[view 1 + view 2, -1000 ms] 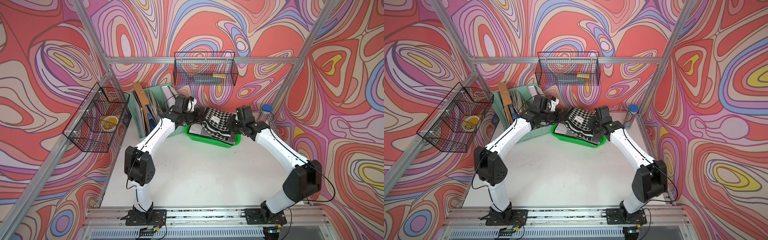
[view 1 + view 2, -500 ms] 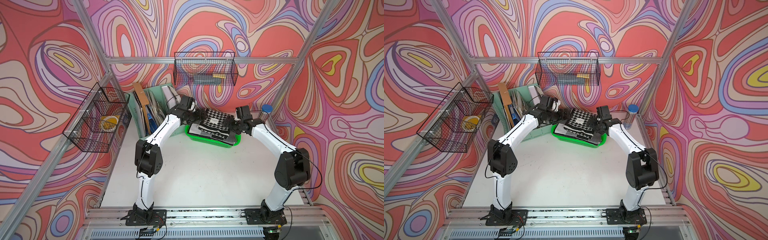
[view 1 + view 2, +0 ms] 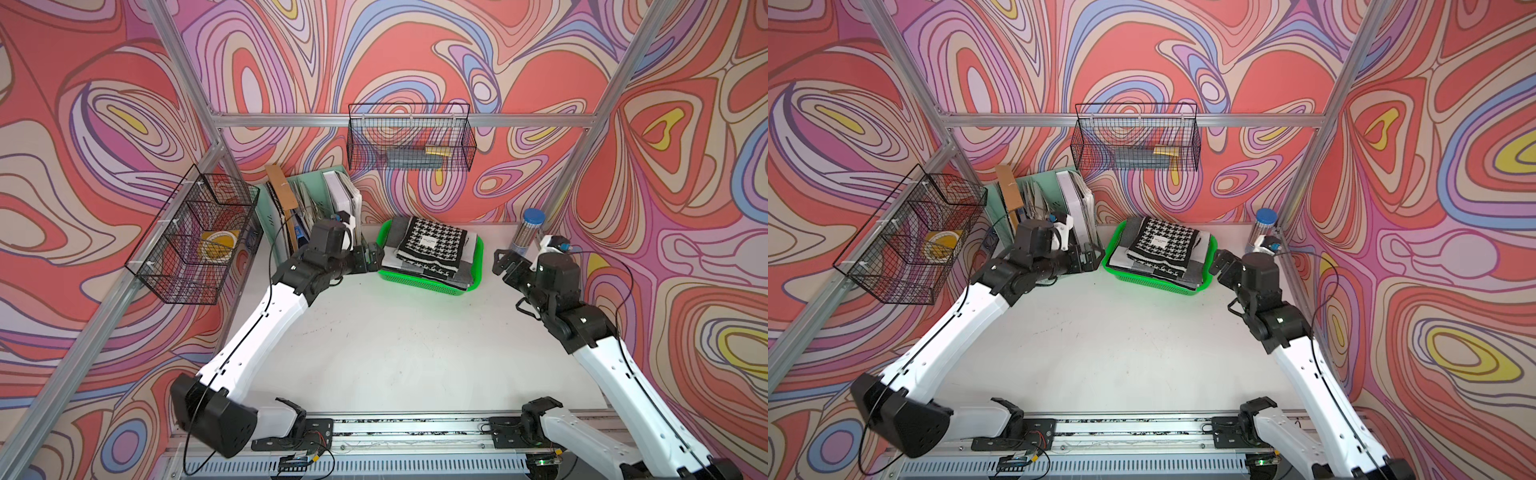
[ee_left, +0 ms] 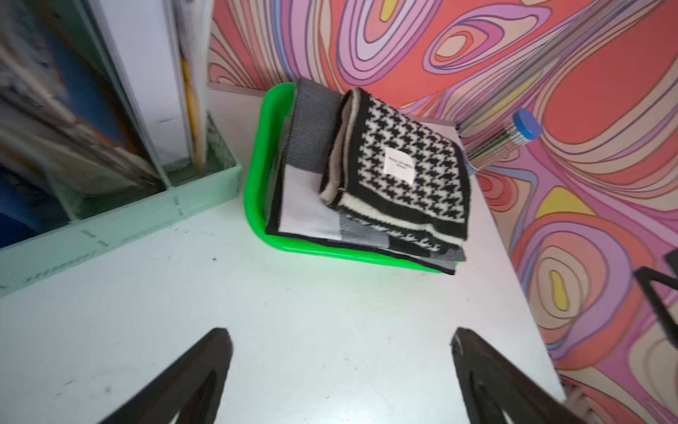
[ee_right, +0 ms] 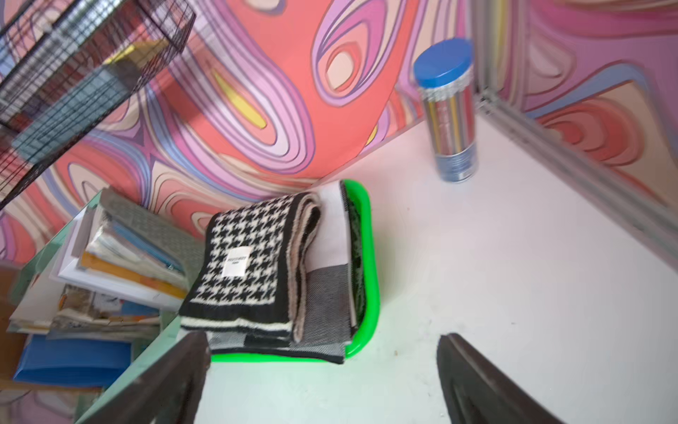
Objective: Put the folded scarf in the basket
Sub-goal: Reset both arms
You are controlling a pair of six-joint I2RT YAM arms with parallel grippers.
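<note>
Inside one basket (image 3: 419, 283) one houndstooth scarf (image 3: 432, 245) lies on one grey cloth (image 3: 394, 261). Left gripper (image 3: 372, 260) and right gripper (image 3: 500, 264) have backed away, jaws wide.

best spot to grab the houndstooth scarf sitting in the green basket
Probably its two thick folded side edges, the left gripper on one, the right gripper on the other, coming in level from each side. The houndstooth scarf lies flat on grey cloth, riding above the basket rim, so those edges are exposed; a pinch from above would likely lift only the top layer.
</note>
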